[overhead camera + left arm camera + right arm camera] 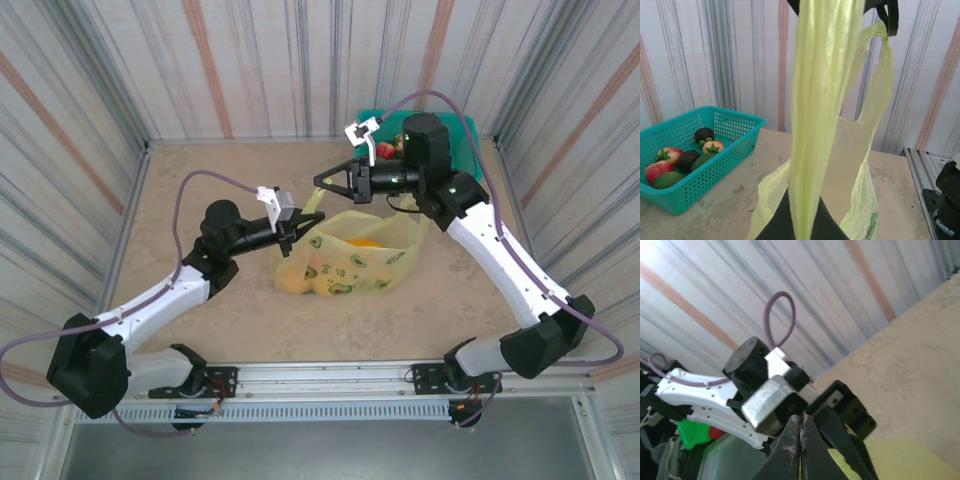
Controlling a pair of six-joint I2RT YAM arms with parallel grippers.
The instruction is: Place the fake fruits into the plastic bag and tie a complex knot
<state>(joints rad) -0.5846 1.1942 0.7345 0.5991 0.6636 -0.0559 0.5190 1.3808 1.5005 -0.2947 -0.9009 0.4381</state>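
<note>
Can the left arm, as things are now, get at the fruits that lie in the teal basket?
Probably not. Its fingers are shut on a strip of the plastic bag, and the right arm lies between them and the teal basket holding the fruits.

The left arm (160, 290) and right arm (500, 250) have smooth white link shells between chunky black joint housings. A thin purple cable (185, 200) loops along each. Small white camera brackets (268, 196) sit at the wrists. The left pincer (290, 234) and right pincer (318, 181) are black and angular, with tapering fingers. Tiny green lights (452, 185) dot the right arm.
</note>
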